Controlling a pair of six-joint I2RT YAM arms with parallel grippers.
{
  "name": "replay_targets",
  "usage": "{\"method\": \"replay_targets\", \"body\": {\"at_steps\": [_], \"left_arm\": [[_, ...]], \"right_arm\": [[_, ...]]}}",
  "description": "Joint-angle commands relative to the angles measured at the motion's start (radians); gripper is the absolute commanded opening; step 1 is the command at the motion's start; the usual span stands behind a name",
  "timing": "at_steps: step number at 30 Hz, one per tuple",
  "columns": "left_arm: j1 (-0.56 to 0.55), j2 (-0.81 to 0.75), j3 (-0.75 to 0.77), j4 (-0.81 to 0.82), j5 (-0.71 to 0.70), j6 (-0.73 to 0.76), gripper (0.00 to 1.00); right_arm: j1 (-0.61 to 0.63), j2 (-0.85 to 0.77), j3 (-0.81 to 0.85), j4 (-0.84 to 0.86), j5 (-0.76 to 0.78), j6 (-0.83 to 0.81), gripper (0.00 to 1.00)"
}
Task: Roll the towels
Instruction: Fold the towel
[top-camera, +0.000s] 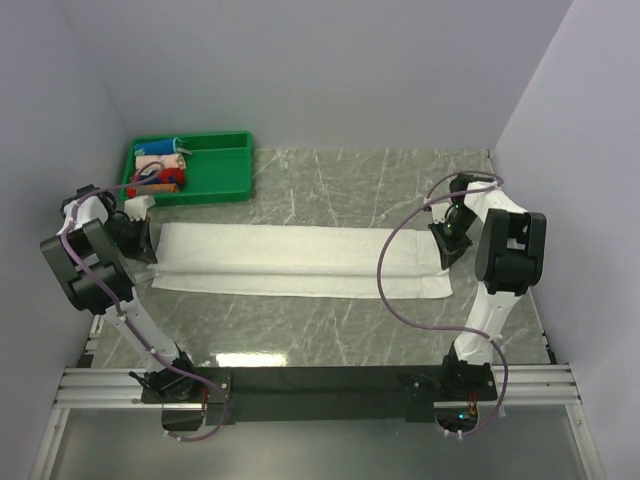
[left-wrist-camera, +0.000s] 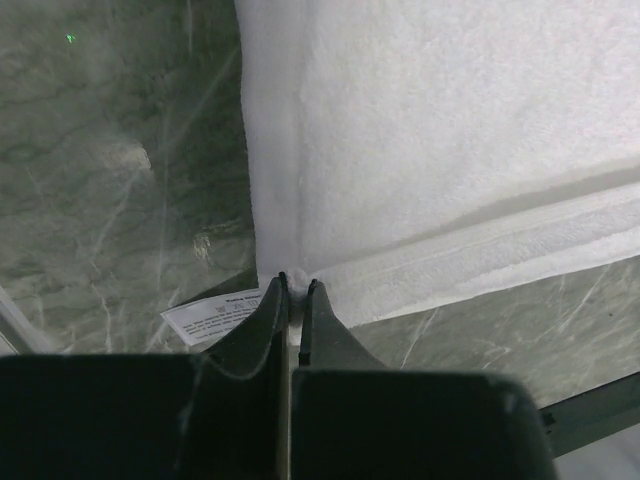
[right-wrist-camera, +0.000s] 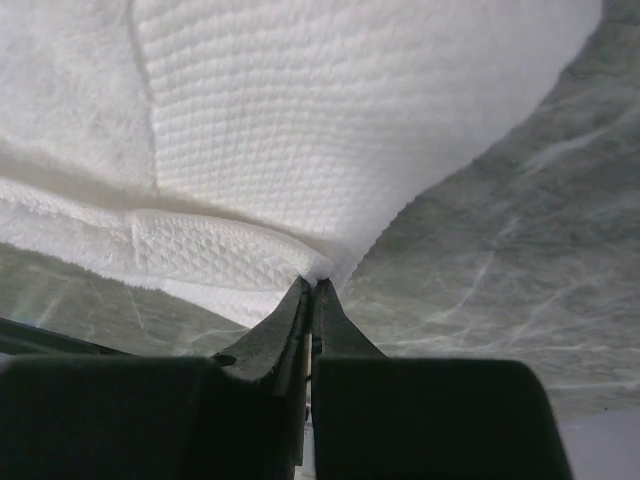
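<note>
A large white terry towel (top-camera: 300, 260) lies folded into a long strip across the marble table, left to right. My left gripper (top-camera: 140, 240) is at its left end, shut on the towel's edge (left-wrist-camera: 296, 280); a white care label (left-wrist-camera: 215, 315) lies beside the left finger. My right gripper (top-camera: 447, 245) is at the right end, shut on a pinch of the towel's folded edge (right-wrist-camera: 318, 268). The towel fills the top of both wrist views (left-wrist-camera: 440, 150) (right-wrist-camera: 300, 120).
A green bin (top-camera: 192, 168) with small coloured rolled cloths stands at the back left, just behind the towel's left end. A purple cable (top-camera: 400, 290) loops from the right arm over the towel's right part. Walls close in on three sides.
</note>
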Motion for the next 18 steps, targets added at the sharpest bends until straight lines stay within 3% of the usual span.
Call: {"method": "replay_targets", "body": {"at_steps": [1,12,18], "left_arm": [[0.01,-0.013,-0.004,0.074,-0.037,-0.008,0.0],[0.02,0.01,0.245,-0.084,0.018,0.0,0.0],[0.046,-0.036,0.217,-0.129,-0.02,0.076,0.0]], "right_arm": [[0.001,0.017,-0.008,0.063,0.062,-0.005,0.0],[-0.008,-0.02,0.222,-0.097,0.04,-0.025,0.0],[-0.01,-0.114,0.069,-0.089,0.059,-0.059,0.0]]}}
